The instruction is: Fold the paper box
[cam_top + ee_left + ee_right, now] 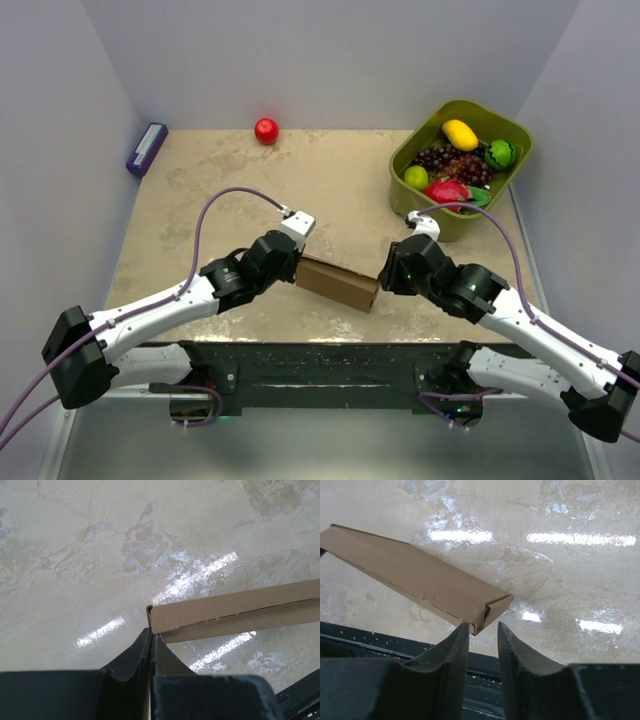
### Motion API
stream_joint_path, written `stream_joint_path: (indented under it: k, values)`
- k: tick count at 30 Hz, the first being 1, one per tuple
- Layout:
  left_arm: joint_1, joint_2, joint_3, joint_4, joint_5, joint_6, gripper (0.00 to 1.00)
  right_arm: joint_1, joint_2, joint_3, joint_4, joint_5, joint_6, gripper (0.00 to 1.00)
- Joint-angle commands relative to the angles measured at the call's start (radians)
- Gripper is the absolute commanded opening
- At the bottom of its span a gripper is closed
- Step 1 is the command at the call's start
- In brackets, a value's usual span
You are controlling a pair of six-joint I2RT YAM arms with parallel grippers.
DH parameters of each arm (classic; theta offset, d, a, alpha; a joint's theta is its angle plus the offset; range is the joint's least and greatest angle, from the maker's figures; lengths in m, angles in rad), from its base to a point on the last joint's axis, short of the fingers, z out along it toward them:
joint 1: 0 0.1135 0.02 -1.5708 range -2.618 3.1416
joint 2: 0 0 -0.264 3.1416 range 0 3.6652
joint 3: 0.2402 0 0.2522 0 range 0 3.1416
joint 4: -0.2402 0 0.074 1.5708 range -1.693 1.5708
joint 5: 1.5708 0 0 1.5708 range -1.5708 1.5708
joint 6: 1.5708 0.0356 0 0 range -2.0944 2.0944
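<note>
Closest to the overhead camera sit the two arm bases. Beyond them the left gripper (297,266) and right gripper (383,280) meet the two ends of the paper box (338,284), an opened-up, long brown box held slantwise in the air above the front part of the surface (200,190). A green bin (505,118) of fruit stands well apart at the far right. From the left wrist, the jaws are pressed together right at the box's end corner, apparently pinching its thin edge. From the right wrist, the jaws stand spread, with the box's folded corner just beside one finger (445,652) and not between them. To my eye, the right arm should ease over that corner and close before any folding, with the left held steady.
</note>
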Motion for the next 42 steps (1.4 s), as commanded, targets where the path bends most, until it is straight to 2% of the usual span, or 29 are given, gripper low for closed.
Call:
stream_joint_path:
  k: [1, 17, 28, 37, 42]
  values:
    - [-0.003, 0.015, 0.025, -0.053, -0.016, -0.014, 0.0, 0.002, -0.028, 0.057, -0.021, 0.029, -0.019, 0.37]
    - [-0.005, 0.032, 0.035, -0.061, -0.016, -0.013, 0.0, 0.0, -0.009, 0.011, 0.062, -0.089, -0.049, 0.31]
    - [-0.005, 0.035, 0.039, -0.063, -0.016, -0.01, 0.0, 0.002, 0.02, -0.003, 0.041, -0.049, -0.052, 0.26]
    - [-0.006, 0.038, 0.044, -0.064, -0.016, -0.007, 0.0, 0.002, 0.034, -0.025, 0.062, -0.062, -0.054, 0.16]
    - [-0.006, 0.038, 0.045, -0.064, -0.013, -0.011, 0.0, 0.002, 0.029, -0.035, 0.047, -0.045, -0.051, 0.05]
